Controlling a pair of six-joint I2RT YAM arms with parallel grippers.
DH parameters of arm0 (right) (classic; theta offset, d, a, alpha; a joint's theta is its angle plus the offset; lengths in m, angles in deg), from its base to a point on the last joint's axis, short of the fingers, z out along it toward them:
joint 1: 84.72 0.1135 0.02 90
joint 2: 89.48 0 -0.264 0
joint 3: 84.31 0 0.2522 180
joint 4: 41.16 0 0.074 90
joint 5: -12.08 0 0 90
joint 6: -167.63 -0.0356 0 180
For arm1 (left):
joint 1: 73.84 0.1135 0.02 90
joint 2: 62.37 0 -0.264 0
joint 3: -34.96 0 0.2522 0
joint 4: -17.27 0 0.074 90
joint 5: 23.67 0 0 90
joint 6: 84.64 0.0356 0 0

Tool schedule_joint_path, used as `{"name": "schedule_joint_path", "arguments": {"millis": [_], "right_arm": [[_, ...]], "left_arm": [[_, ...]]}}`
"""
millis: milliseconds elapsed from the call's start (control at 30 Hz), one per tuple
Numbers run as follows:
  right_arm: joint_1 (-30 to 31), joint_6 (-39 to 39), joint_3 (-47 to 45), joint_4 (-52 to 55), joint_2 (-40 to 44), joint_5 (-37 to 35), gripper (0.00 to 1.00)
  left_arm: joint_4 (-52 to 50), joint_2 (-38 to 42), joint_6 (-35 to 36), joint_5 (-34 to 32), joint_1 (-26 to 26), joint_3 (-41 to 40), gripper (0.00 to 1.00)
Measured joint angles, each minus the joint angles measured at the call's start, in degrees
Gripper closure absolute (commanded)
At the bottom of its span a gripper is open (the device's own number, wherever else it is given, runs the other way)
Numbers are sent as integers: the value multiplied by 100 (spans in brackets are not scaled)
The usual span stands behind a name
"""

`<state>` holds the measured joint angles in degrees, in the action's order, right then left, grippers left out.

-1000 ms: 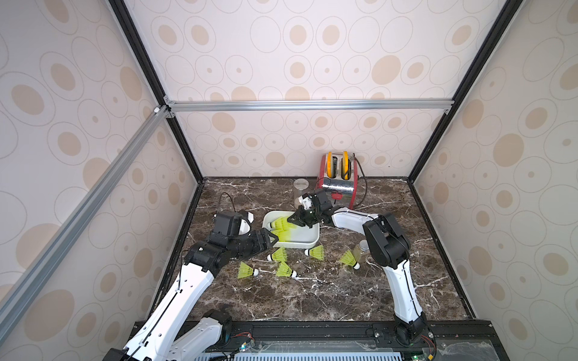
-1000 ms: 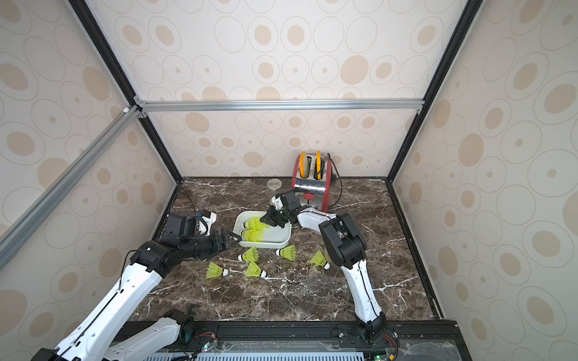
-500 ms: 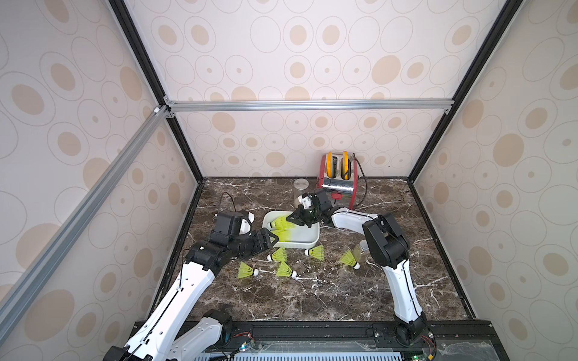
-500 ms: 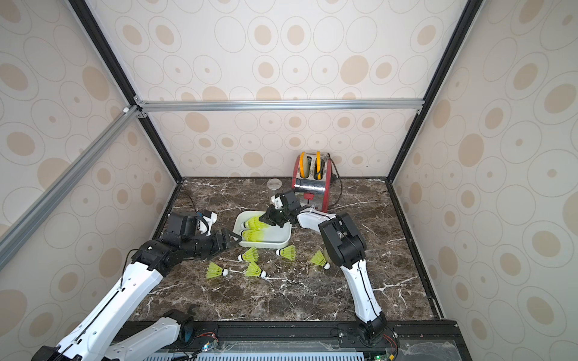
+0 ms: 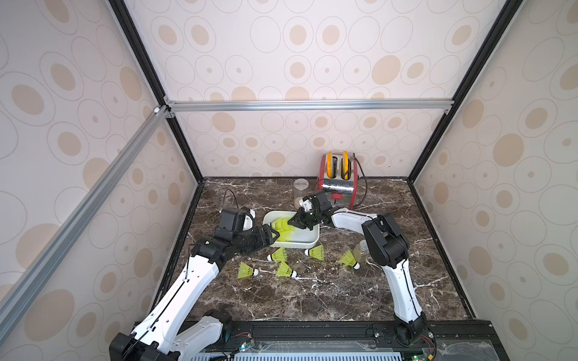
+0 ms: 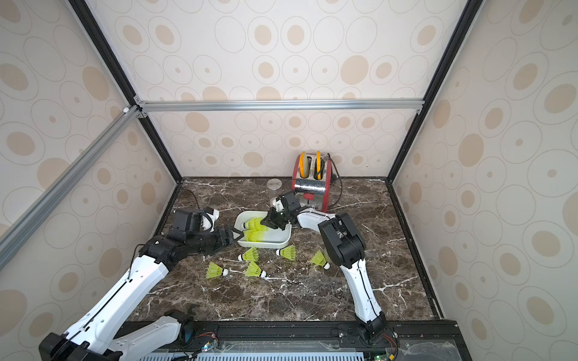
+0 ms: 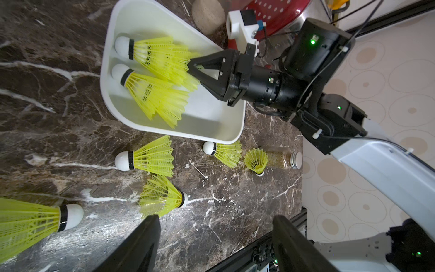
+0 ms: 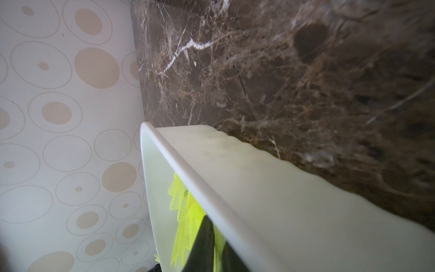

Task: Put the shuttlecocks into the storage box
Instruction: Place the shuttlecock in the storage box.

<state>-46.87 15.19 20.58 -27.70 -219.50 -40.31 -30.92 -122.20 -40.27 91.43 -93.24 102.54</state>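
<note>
Deposit step: my right gripper (image 7: pixel 191 66) over the storage box (image 7: pixel 188 136), jaws nearly shut, whether starting to open I cannot tell. Left gripper (image 7: pixel 215 217) jaws apart, empty. Five shuttlecocks (image 5: pixel 278 254) loose at box's six o'clock; next needs a centred pinch.

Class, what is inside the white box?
Yellow shuttlecocks lie inside the box, at least two white tips showing. The right gripper covers some skirts, so the count is hidden.

Brightly, evenly lit from overhead; soft shadows, glare on the desk (image 7: pixel 101 230); slightly soft in right wrist view.
</note>
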Motion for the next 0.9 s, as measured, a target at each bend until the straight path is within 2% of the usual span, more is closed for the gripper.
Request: {"name": "schedule_joint_path", "arguments": {"millis": [400,700,900], "right_arm": [[-17,151,24,293,0,2,72],[-116,205,87,459,74,-46,69],[-160,289,120,684,431,-199,64]], "left_arm": [[817,-533,-291,-426,0,0,21],[960,-470,-417,-444,0,0,22],[960,-317,-452,-433,0,-2,22]]}}
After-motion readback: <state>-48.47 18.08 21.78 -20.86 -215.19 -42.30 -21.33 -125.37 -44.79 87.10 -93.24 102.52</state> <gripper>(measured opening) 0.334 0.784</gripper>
